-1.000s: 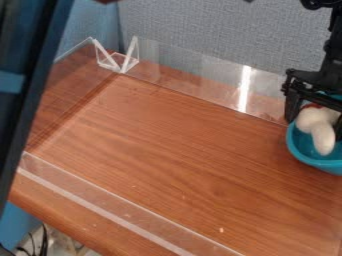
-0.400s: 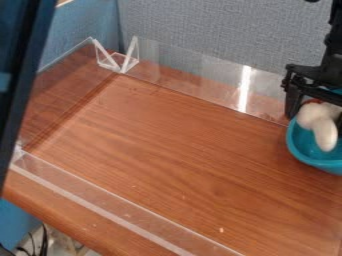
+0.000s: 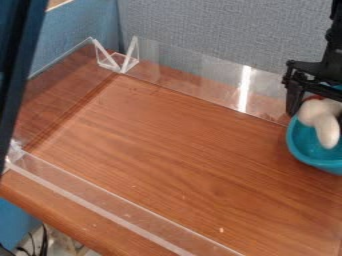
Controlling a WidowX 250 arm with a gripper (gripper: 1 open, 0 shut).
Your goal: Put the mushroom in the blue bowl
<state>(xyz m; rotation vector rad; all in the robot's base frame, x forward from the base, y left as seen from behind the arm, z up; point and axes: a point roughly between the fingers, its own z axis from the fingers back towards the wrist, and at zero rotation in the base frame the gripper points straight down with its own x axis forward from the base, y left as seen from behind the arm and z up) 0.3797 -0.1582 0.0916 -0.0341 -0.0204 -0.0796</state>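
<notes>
So the mushroom (image 3: pixel 319 123) is hanging from my pincer at the bowl (image 3: pixel 310 150) over at 3 o'clock, right at the edge of what the camera catches, cap-ish end up as far as I can tell. My pincer (image 3: pixel 317 98) hangs straight down just above it, jaws either side of the mushroom's top, and I think I've got hold of it; the pale thing looks like it hangs from me, not rests on the bowl, though the view is small and a bit cut off there. My read is the drop-off step isn't done yet, and what's left is lowering the mushroom and letting it go in the bowl without nudging the bowl, so go straight down, then open the jaws. The bowl stands on a reddish wood table (image 3: pixel 160 150) that's otherwise bare, with a low clear plastic wall (image 3: pixel 187 65) running round it and a little clear triangle stand (image 3: pixel 115 53) up at 11 o'clock. Behind is a blue-grey panel (image 3: pixel 227 30), and a dark blue post (image 3: pixel 24 60) blocks the 9 o'clock side.
</notes>
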